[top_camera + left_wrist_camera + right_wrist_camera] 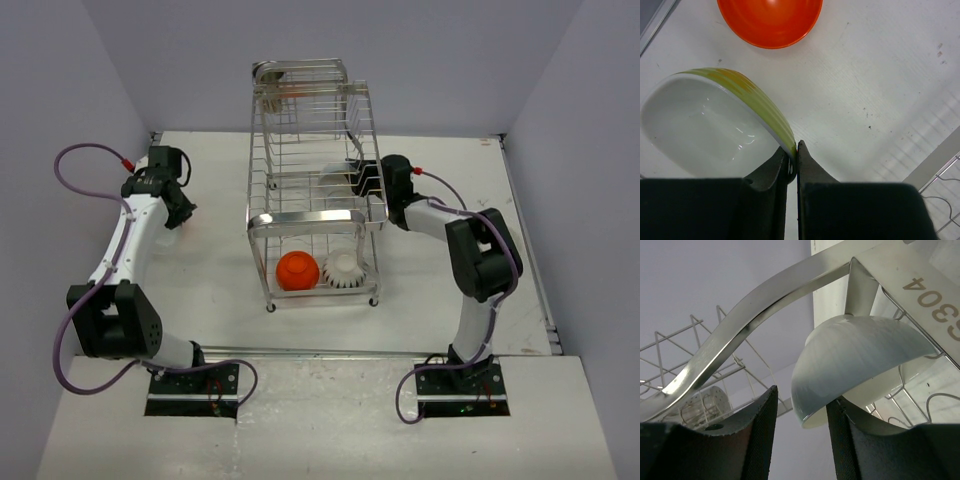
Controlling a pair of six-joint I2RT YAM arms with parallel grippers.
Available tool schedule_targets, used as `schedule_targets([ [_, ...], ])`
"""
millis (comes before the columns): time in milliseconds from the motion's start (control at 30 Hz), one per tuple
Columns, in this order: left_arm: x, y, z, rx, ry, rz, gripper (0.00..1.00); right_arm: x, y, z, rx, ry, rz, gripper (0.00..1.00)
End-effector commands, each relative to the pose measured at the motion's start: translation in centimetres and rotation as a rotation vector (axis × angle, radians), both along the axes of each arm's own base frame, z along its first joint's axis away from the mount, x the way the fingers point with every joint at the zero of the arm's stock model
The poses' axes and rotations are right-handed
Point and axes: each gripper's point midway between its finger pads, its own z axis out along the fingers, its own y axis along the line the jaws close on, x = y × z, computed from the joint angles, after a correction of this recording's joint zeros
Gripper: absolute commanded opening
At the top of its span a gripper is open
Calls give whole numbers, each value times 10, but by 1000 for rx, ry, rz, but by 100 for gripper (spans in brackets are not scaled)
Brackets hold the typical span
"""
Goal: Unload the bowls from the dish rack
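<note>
The chrome dish rack (pixel 310 218) stands mid-table. An orange bowl (pixel 297 270) and a ribbed white bowl (pixel 342 270) sit in its lower tier. My right gripper (pixel 362 180) reaches into the rack from the right. Its jaws (pixel 801 396) are open and straddle the rim of a tilted pale bowl (pixel 860 350): one finger is inside the bowl, the other stands apart from its outside. My left gripper (pixel 794 147) is left of the rack, shut on the rim of a white bowl with a yellow-green outside (pixel 705 125). Beyond that bowl, another orange bowl (pixel 770 20) rests on the table.
The rack's curved shiny bar (pixel 740 315) passes just above my right fingers, and a perforated metal cup (pixel 702 407) hangs further inside. A corner of the rack's wire (pixel 945 185) shows at the lower right of the left wrist view. Walls enclose the table.
</note>
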Motion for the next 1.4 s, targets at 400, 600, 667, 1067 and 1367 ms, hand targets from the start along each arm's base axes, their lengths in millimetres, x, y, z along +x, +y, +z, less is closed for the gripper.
schedule_targets([
  [400,-8,-1,11,-8,-53,-33,0,34,5,19,23,-97,-71,12],
  [600,-6,-4,8,-22,-63,-39,0,27,2,23,38,-116,-71,0],
  [667,-7,-4,4,-26,-58,-40,0,25,3,30,61,-143,-70,0],
  [1067,2,-15,-9,-89,-95,-46,0,18,11,64,260,-355,-22,0],
  [1367,3,-16,-10,-93,-106,-41,0,19,21,85,307,-475,37,0],
])
